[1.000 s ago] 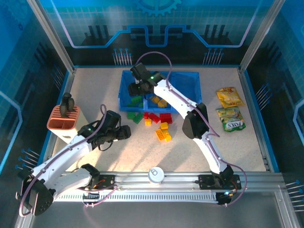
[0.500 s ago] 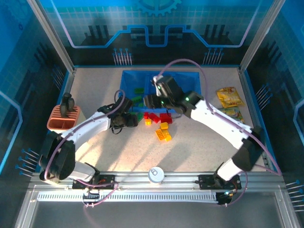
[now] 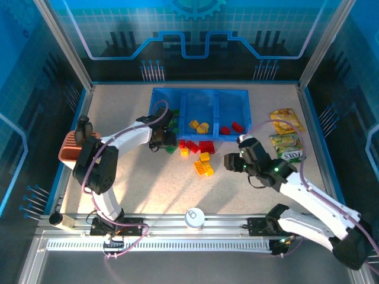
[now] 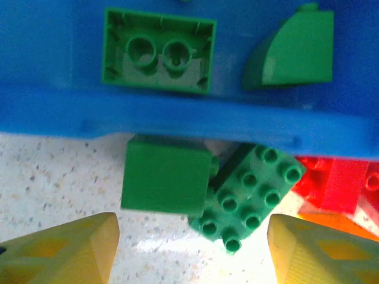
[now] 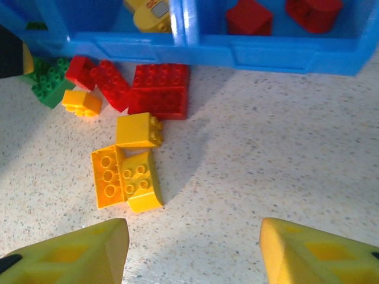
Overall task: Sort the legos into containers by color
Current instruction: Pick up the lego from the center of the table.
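Left end effector [image 4: 192, 232] and right end effector [image 5: 192, 228] stand parted, apparently holding nothing.

The speckled table [image 3: 124, 106] carries blue tray [image 3: 201, 90], loose legos [image 3: 203, 166], snack packets [image 3: 286, 120], salmon holder [image 3: 74, 151].

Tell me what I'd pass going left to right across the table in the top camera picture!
First the salmon holder → left gripper → yellow bricks on the table → right gripper → snack packets.
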Controlling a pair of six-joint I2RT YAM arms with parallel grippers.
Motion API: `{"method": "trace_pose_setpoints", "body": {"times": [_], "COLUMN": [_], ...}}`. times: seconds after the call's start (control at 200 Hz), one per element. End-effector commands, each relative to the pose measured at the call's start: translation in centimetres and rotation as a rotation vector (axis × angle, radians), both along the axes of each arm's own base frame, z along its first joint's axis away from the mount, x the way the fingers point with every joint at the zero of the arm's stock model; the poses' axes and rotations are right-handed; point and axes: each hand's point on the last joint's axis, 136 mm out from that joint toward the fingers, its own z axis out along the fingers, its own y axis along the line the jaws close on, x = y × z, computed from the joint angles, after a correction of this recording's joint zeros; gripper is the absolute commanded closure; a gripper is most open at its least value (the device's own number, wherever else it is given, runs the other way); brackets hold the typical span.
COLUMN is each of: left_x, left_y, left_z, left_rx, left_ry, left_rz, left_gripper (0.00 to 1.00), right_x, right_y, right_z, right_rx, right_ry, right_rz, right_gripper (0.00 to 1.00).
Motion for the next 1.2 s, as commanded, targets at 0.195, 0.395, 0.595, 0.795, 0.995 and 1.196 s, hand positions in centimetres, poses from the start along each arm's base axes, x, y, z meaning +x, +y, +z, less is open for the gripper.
{"method": "trace_pose_setpoints", "body": {"times": [0.195,0.395,0.595,0.795,0.995,1.196], "left_x": [0.7,0.3,0.2,0.1,-0.4,-0.8], "left_y": [1.1,1.8,1.7,1.8,1.7,2.0], "left_z": [-0.8,-1.2,-2.0,-2.9,-3.5,-3.0], "left_rx": [0.085,0.114,0.099,0.093,0.079,0.083], "left_ry": [0.034,0.036,0.049,0.069,0.078,0.072], "left_rz": [-0.013,-0.008,-0.009,-0.006,-0.003,0.002], "left_gripper": [0.36,0.36,0.38,0.43,0.46,0.6], "right_x": [-2.0,-1.9,-1.6,-1.5,-1.5,-1.4], "right_y": [-3.5,-3.3,-2.8,-2.5,-2.5,-2.3], "right_z": [-1.1,-1.2,-0.9,-0.7,-0.9,-0.9], "right_rx": [0.026,0.033,0.055,0.066,0.068,0.078], "right_ry": [0.012,0.017,0.018,0.02,0.022,0.023], "right_rz": [-0.102,-0.1,-0.094,-0.092,-0.093,-0.09], "right_gripper": [0.38,0.38,0.39,0.39,0.39,0.39]}}
